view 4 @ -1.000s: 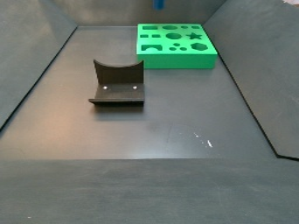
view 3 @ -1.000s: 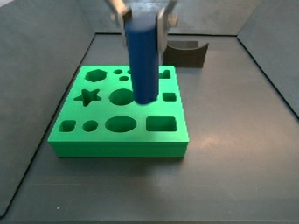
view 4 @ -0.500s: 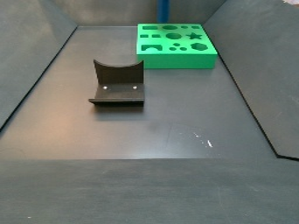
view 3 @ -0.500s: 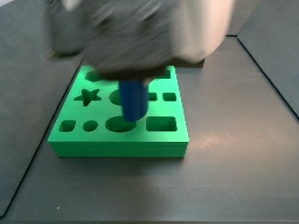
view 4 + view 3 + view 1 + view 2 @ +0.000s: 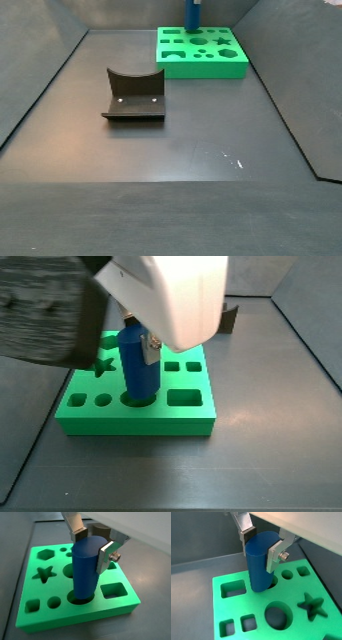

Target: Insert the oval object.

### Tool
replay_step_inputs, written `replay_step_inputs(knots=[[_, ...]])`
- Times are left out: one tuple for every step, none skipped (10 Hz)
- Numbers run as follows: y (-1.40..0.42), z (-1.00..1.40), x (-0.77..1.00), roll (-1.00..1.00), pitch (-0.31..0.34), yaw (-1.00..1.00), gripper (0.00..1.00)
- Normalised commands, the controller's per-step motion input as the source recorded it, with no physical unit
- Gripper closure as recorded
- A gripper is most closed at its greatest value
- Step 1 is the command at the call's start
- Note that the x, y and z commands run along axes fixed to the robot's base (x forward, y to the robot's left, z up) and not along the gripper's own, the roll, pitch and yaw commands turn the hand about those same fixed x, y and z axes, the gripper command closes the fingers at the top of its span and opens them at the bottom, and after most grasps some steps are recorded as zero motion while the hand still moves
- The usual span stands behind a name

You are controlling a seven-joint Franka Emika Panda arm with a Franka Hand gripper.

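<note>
Standing upright, the oval object (image 5: 89, 572) was clamped in the gripper (image 5: 93, 543), its lower end just above the green board (image 5: 40, 614) hole directly below.

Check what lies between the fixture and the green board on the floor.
Nothing: in a side view, bare dark floor separates the fixture from the green board. The gripper holds the oval object over the board, its lower end just above a hole.
</note>
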Motion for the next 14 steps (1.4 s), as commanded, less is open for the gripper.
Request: replay_step_inputs(knots=[[0.0, -0.03, 0.0, 0.01, 0.0, -1.0, 1.0], [0.0, -0.21, 0.0, 0.0, 0.0, -1.0, 1.0], [-0.14, -0.1, -0.05, -0.01, 0.023, -0.84, 1.0], [-0.14, -0.08, -0.14, -0.04, 0.0, -0.78, 1.0], [-0.16, -0.16, -0.24, -0.08, 0.0, -0.69, 1.0], [-0.05, -0.2, -0.18, -0.09, 0.0, -0.6, 1.0], [0.0, -0.23, 0.0, 0.0, 0.0, -0.31, 1.0], [0.0, -0.27, 0.05, 0.02, 0.0, -0.13, 1.0], [0.0, -0.47, 0.28, 0.0, 0.009, -0.11, 1.0], [-0.01, -0.57, 0.34, 0.0, 0.0, -0.16, 1.0], [-0.07, -0.65, 0.39, 0.0, 0.0, -0.34, 1.0], [-0.06, -0.71, 0.29, 0.12, 0.0, -0.4, 1.0], [0.01, -0.82, 0.0, -0.08, -0.139, -0.21, 1.0], [0.11, -0.68, 0.0, -0.18, -0.166, 0.0, 1.0]])
